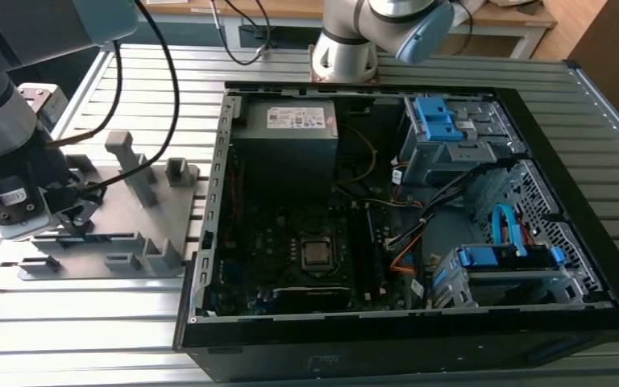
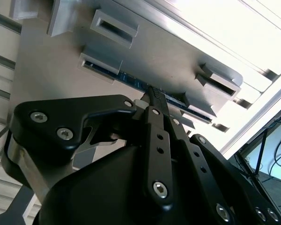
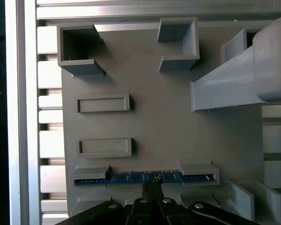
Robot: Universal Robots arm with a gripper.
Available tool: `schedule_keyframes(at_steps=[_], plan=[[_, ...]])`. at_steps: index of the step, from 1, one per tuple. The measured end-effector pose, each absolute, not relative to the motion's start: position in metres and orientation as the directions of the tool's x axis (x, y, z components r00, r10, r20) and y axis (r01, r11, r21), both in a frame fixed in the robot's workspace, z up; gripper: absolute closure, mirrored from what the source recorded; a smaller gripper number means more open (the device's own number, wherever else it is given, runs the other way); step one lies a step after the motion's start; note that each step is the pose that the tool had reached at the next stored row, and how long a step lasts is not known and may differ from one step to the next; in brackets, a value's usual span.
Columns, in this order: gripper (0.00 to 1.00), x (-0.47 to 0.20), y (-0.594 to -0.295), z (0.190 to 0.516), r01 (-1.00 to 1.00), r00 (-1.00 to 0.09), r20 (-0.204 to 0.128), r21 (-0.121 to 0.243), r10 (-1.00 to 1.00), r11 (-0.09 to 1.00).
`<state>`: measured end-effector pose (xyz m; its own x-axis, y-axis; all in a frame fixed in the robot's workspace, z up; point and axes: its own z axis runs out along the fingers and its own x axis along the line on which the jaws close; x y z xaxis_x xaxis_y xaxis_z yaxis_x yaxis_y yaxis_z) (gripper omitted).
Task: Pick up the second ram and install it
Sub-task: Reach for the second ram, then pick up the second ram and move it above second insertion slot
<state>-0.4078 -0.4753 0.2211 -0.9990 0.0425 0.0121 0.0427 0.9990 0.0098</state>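
Observation:
The second ram (image 3: 131, 177) is a thin strip showing blue, standing on edge between two end blocks of the grey holder tray (image 3: 154, 122). In the second wrist view the second ram (image 2: 131, 78) runs across the same slot. My gripper (image 3: 151, 184) hangs right over the middle of the strip. Its black fingertips (image 2: 154, 93) are drawn together at the strip's top edge, and I cannot tell whether they pinch it. In the exterior view my gripper (image 1: 77, 219) is at the left, just above the holder tray (image 1: 126, 211), well apart from the open computer case (image 1: 396, 201).
The holder tray carries upright ribs (image 1: 135, 165) and empty pockets (image 3: 103, 104) around the slot. Inside the case lie the motherboard with its CPU socket (image 1: 315, 253), loose cables (image 1: 438, 201) and blue drive cages (image 1: 444, 121). Another arm's base (image 1: 344, 56) stands behind the case.

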Motion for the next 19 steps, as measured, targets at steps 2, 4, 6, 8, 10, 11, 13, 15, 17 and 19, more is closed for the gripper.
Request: schedule_keyframes(at_steps=[2, 4, 6, 8, 10, 11, 13, 15, 17, 19], plan=[[0.9, -0.4078, -0.4752, 0.2211, 0.043, -0.999, 0.012, 0.01, 0.043, 0.999], [0.9, -0.4078, -0.4751, 0.2211, 0.043, -0.999, 0.012, 0.01, 0.043, 0.999], [0.9, -0.4078, -0.475, 0.2211, 0.043, -0.999, 0.012, 0.01, 0.042, 0.999], [0.9, -0.4079, -0.475, 0.2211, 0.036, -0.999, 0.012, 0.01, 0.036, 0.999], [0.9, -0.4078, -0.475, 0.2211, 0.015, -1.0, 0.012, 0.01, 0.015, 1.0], [0.9, -0.4079, -0.475, 0.2211, 0.003, -1.0, 0.012, 0.01, 0.003, 1.0], [0.9, -0.4078, -0.475, 0.2211, -0.026, -1.0, 0.012, 0.01, -0.026, 1.0], [0.9, -0.4078, -0.475, 0.221, -0.059, -0.998, 0.012, 0.01, -0.059, 0.998], [0.9, -0.4078, -0.475, 0.221, -0.096, -0.995, 0.012, 0.01, -0.096, 0.995], [0.9, -0.4078, -0.475, 0.221, -0.129, -0.992, 0.012, 0.01, -0.129, 0.992]])
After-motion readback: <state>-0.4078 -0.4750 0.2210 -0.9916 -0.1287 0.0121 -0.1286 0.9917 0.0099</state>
